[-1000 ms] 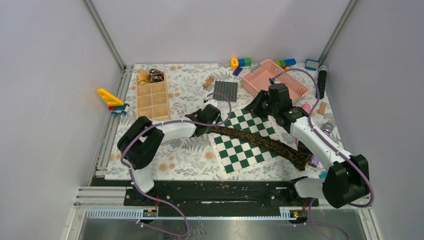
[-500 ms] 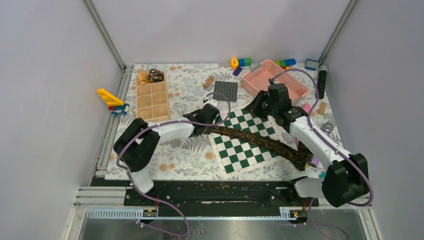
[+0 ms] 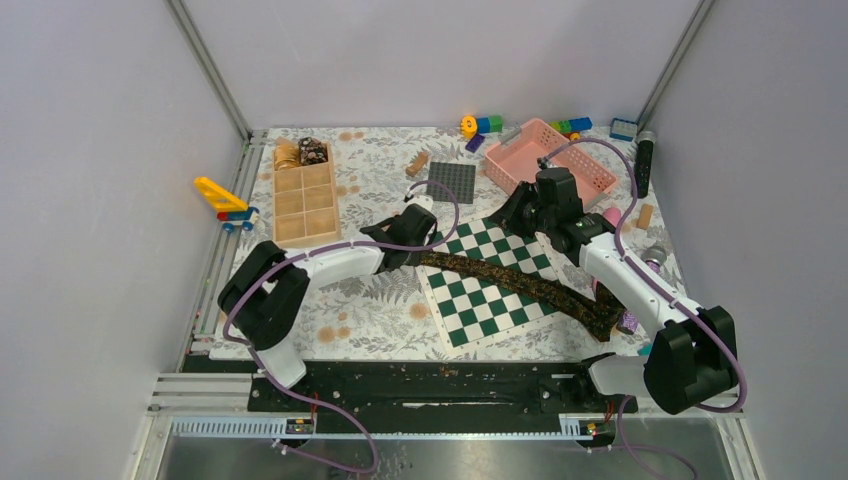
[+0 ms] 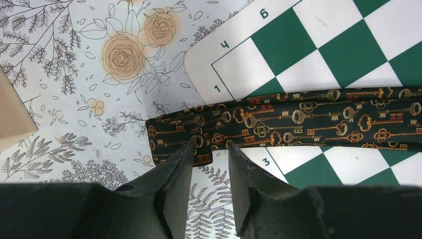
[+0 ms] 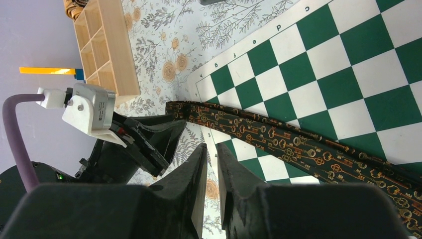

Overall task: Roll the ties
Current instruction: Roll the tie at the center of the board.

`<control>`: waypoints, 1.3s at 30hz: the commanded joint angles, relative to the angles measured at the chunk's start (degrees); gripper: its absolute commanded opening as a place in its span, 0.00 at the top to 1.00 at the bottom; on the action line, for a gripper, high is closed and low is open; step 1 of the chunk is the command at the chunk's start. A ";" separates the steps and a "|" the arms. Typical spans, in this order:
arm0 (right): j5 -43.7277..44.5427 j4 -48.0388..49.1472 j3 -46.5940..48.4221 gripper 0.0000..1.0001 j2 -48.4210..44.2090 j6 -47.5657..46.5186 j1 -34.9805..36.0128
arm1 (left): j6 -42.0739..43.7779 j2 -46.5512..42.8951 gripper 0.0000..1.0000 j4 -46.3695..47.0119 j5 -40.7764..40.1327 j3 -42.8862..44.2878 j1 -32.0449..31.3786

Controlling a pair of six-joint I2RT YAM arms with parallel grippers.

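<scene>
The left arm has swung its elbow out toward the left edge of the surface over the past second. The left jaws shifted only a little with it, and the right arm has not moved. The tie, dark with gold keys, has stayed put. It lies flat in a diagonal across the chessboard, from the board's left corner toward the near right corner of the surface.

In the left wrist view the left jaws stand a narrow gap apart with the tie's narrow end right at their tips. A folded bit of cloth reaches into the gap, though I cannot be sure they touch it. The right jaws hover over the board's far side, almost pressed together and holding nothing.

The change looks like lining up for the first turn, since no coil has been started on this tie.
</scene>
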 commanded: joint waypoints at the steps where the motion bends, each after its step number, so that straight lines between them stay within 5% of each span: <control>1: 0.18 0.98 -0.14 0.79 0.06 -0.04 -0.45 | 0.04 -2.44 0.66 0.32 -0.36 2.31 0.05; 12: 0.09 0.96 0.13 0.79 0.21 -0.05 -0.45 | -0.38 -2.19 0.66 0.54 -0.05 2.03 0.06; 22: -2.55 4.32 -1.29 0.85 2.77 1.23 -0.45 | -0.57 -1.72 0.83 0.61 0.05 2.33 0.05; 29: -11.55 13.01 0.54 0.96 14.74 6.10 0.16 | -0.65 -1.56 0.89 0.78 -0.32 2.11 0.03; 39: -21.49 13.84 15.87 0.97 32.38 7.31 6.42 | -1.05 -1.01 0.98 1.50 0.43 1.38 0.53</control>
